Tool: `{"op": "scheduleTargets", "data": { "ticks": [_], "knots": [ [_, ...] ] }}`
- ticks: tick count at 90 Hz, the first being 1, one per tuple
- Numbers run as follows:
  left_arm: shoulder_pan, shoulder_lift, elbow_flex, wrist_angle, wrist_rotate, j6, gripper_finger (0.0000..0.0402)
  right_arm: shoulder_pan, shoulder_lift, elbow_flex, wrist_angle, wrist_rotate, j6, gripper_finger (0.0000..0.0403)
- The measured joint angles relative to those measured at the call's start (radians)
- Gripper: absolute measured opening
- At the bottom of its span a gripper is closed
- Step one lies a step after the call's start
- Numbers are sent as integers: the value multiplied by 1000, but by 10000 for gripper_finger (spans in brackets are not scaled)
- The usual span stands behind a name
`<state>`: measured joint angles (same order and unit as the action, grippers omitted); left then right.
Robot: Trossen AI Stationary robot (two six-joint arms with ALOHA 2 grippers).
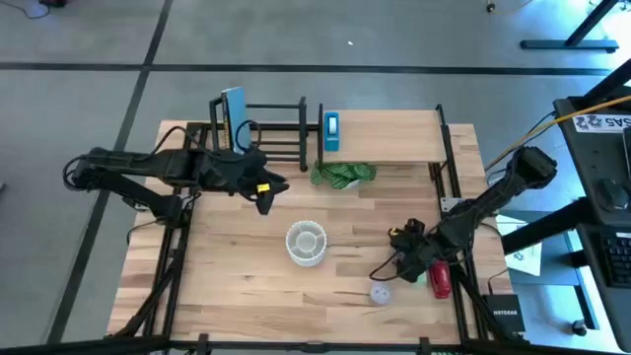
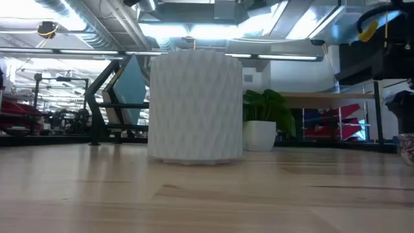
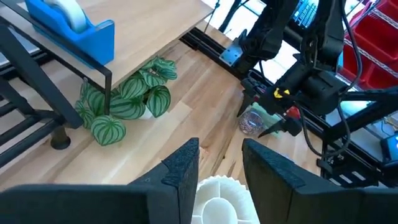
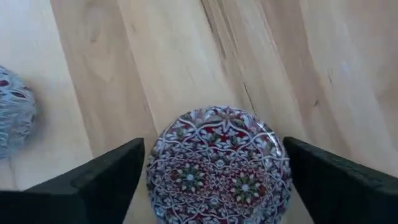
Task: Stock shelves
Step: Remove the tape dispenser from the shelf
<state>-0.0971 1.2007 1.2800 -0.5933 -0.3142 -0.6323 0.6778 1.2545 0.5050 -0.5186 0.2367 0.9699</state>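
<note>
Shelves: thin black bar rack [image 1: 258, 123] far left; light-wood shelf board [image 1: 389, 136] beside it.
Left gripper [image 3: 221, 165]: fingers apart, above ribbed white cup [image 1: 306, 243].
Right gripper [image 4: 211, 177]: fingers apart around a patterned round tin [image 4: 217, 165], seen only in its wrist view.

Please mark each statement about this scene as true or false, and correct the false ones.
1. The blue tape dispenser stands on the light-wood shelf board. True.
2. The right gripper is shut on the patterned can. False: its fingers stand open on either side of the can.
3. The potted plant lies inside the white ribbed cup. False: it sits by the shelf board's front edge.
4. The left gripper is open above the cup. True.
</note>
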Motion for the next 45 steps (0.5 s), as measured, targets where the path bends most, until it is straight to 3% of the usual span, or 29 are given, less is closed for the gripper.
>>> {"op": "scheduleTargets", "data": {
  "ticks": [20,45],
  "knots": [
    [0,0,0,4,-2,-22,107,-40,-12,74,-7,-27,-17,376],
    [0,0,0,4,-3,-44,107,-117,-22,212,-92,2,-218,359]
  ]
}}
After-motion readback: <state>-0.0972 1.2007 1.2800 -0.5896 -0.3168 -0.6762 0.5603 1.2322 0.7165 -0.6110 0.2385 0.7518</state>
